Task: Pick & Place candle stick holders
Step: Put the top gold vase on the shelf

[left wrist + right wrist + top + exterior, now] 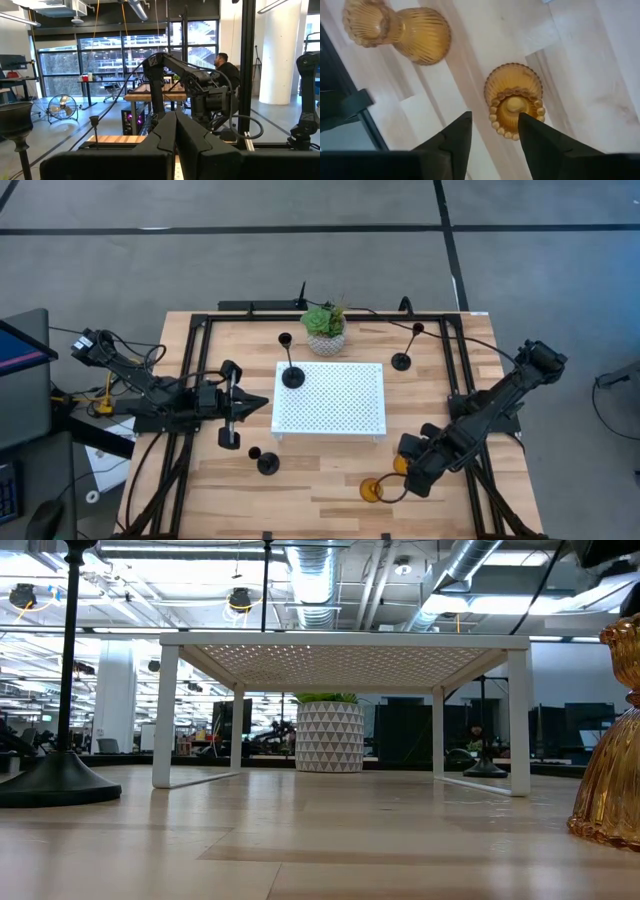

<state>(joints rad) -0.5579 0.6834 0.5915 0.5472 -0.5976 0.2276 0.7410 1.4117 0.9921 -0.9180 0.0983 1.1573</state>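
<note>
Now, from your left to your right:
Left gripper [243, 405]: it rests over the table's left side, just beside the white rack's left edge, and its fingers [170, 137] are pressed together on nothing.
Short black holder [268, 463]: it stands on the front boards, near this gripper and free all around.
Tall black holder on rack [292, 375]: its base sits at the rack's back left corner, close to both edges.
White rack [335, 415]: you see its perforated top bare but for that holder; the low view shows open room between the legs.
Potted plant [326, 328]: it stands behind the rack, near the table's [320, 490] back edge.
Second tall black holder [402, 360]: it is off the rack's back right corner.
Amber holder, front [371, 489]: it stands upright on the boards near the front edge.
Right gripper [415, 477]: its fingers [457, 137] stand apart, above and short of the second amber holder [515, 100], which is not yet between them.
</note>
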